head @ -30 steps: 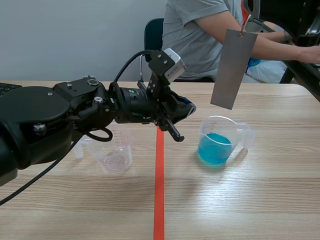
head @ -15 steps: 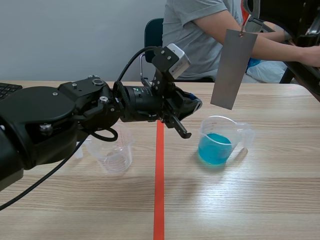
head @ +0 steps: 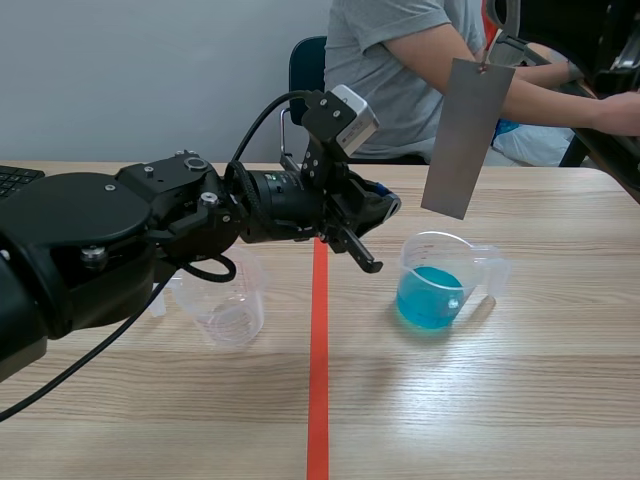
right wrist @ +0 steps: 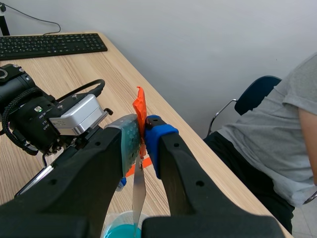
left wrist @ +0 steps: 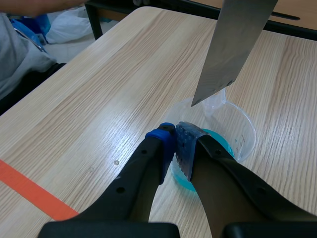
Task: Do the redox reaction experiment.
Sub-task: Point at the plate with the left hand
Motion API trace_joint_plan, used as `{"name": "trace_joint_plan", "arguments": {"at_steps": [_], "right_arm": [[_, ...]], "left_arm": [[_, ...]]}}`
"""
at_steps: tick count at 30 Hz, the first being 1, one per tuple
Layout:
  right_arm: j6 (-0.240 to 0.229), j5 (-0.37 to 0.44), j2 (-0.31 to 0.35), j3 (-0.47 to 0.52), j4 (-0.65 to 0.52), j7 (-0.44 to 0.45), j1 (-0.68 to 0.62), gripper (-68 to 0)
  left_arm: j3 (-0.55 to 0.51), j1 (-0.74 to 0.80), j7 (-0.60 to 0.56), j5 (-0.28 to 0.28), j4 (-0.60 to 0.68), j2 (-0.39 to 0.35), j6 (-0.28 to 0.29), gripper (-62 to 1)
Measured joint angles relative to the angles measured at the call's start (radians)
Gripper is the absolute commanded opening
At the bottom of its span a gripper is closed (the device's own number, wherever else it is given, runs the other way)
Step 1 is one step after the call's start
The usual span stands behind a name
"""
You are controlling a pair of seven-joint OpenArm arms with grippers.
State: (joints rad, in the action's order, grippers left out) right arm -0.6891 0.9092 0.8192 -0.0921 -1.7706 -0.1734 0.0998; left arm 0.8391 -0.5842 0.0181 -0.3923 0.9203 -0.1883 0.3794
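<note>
Left end effector (left wrist: 176, 139) forward (plate (head: 465, 135) near-vertical)

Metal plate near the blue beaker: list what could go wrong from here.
1. The right gripper holds the metal plate only by a small orange tab at its top, and it hangs tilted; it may swing or slip and strike the beaker rim.
2. The left gripper, shut on nothing, sits close beside the beaker; it could block the plate or nudge the beaker and spill the blue liquid.
</note>
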Motion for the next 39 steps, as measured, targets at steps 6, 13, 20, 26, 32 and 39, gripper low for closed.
{"name": "trace_joint_plan", "arguments": {"at_steps": [6,13,20,26,32,39], "right_arm": [[0.0,0.0,0.0,0.0,0.0,0.0,0.0,-66.0],[0.0,0.0,0.0,0.0,0.0,0.0,0.0,-66.0],[0.0,0.0,0.0,0.0,0.0,0.0,0.0,-66.0],[0.0,0.001,0.0,0.0,0.0,0.0,0.0,-66.0],[0.0,0.019,0.0,0.0,0.0,0.0,0.0,-66.0],[0.0,0.027,0.0,0.0,0.0,0.0,0.0,-66.0]], "left_arm": [[0.0,0.0,0.0,0.0,0.0,0.0,0.0,-57.3],[0.0,0.0,0.0,0.0,0.0,0.0,0.0,-57.3],[0.0,0.0,0.0,0.0,0.0,-0.005,0.009,-57.3],[-0.004,0.045,-0.009,-0.052,0.101,-0.149,0.016,-57.3],[-0.172,0.25,-0.008,-0.1,0.36,-0.431,0.018,-57.3],[-0.564,0.664,-0.023,-0.113,0.557,-0.679,-0.023,-57.3]]}}
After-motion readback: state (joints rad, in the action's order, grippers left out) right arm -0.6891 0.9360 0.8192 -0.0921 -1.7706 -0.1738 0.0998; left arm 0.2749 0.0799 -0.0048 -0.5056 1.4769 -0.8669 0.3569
